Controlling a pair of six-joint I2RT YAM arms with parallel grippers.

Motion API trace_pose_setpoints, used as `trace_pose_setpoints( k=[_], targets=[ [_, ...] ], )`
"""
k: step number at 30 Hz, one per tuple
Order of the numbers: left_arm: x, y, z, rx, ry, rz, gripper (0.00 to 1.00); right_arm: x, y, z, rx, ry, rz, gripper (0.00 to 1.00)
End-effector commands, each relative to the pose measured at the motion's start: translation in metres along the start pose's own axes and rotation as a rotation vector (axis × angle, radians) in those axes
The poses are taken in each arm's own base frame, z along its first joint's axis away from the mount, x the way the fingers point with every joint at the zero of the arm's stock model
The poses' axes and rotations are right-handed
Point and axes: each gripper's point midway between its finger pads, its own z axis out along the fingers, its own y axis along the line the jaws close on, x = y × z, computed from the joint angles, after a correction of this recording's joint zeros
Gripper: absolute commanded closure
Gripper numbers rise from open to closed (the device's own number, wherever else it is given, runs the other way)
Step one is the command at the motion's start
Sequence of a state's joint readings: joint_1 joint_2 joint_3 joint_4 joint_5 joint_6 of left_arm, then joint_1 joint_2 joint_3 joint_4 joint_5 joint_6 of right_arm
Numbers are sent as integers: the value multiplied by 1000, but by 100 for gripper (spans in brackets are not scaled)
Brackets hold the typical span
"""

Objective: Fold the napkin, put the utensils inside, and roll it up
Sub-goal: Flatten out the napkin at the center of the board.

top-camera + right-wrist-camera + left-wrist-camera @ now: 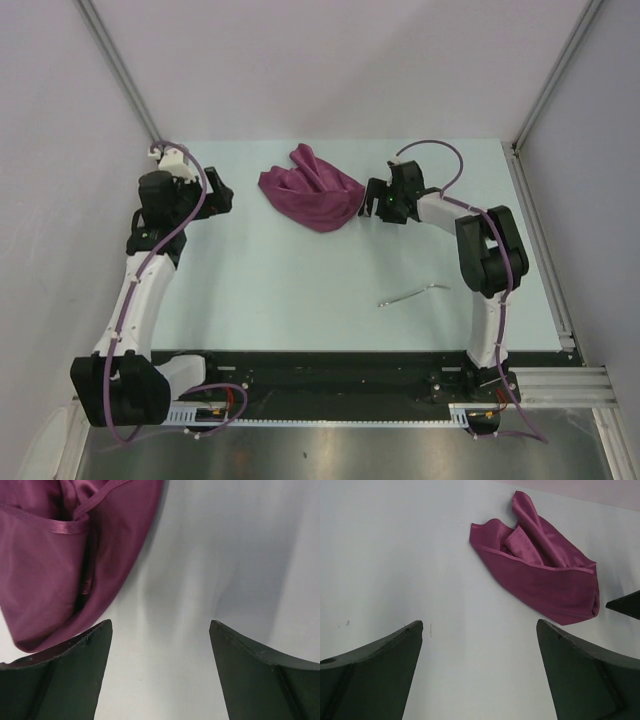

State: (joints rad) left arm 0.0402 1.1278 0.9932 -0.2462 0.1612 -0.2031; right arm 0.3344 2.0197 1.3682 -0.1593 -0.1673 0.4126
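The pale table (300, 290) is bearing the crumpled maroon napkin (312, 190) at its far middle. The left gripper (480, 630) is facing it from the left, spread wide and empty. The right gripper (160, 630) is sitting just beside its right edge, slightly less wide. The silvery utensil (412, 294) is lying nearer the right arm's base, well apart.

Table (300, 290) with napkin (312, 190), utensil (412, 293)
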Motion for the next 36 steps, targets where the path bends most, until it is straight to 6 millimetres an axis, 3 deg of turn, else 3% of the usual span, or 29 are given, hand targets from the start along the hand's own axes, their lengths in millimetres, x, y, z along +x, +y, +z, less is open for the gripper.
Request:
trace_pose_setpoints(
  k=[1,10,12,13,16,17,19,21,22,23,24,25,26,27,28,30,31,32,34,36],
  targets=[
    [-4,-11,3,49,-10,-18,0,-17,39,6,-148,-14,50,17],
    [-1,-16,4,77,7,-38,0,-1,62,33,-258,52,122,22],
    [-2,-16,4,78,4,-38,0,-2,67,36,-276,56,122,28],
    [-2,-16,4,78,4,-39,1,-2,67,37,-282,58,119,34],
    [-1,-17,4,81,2,-48,1,-1,67,41,-303,78,119,68],
    [0,-18,4,85,5,-53,0,-3,66,39,-305,76,117,88],
    [0,-20,4,98,3,-58,0,-3,54,33,-275,81,121,100],
    [3,-21,5,100,10,-60,1,-9,39,13,-209,62,90,100],
    [3,-21,5,96,13,-56,1,-17,20,3,-161,40,97,100],
    [4,-24,4,98,14,-52,1,-4,0,-4,-100,60,103,100],
    [4,-25,4,94,15,-50,1,-17,-15,-30,-24,12,82,100],
    [5,-22,5,74,17,-54,1,-23,-44,-44,43,-12,113,100],
    [11,-32,5,95,31,-54,1,-10,-69,-57,106,0,138,100],
    [14,-34,6,97,35,-65,2,-18,-86,-80,171,-41,153,100],
    [16,-40,8,116,38,-92,2,-21,-116,-96,231,-67,204,100],
    [32,-48,14,144,66,-123,3,-9,-146,-113,320,-70,243,87],
    [35,-54,17,160,69,-153,4,-12,-150,-123,343,-91,241,79],
    [51,-58,22,169,109,-167,5,-14,-165,-130,384,-103,258,54],
    [61,-64,26,188,149,-201,7,-21,-166,-140,427,-123,227,41],
    [61,-78,26,240,177,-194,7,-35,-136,-140,381,-158,149,34]
  ],
)
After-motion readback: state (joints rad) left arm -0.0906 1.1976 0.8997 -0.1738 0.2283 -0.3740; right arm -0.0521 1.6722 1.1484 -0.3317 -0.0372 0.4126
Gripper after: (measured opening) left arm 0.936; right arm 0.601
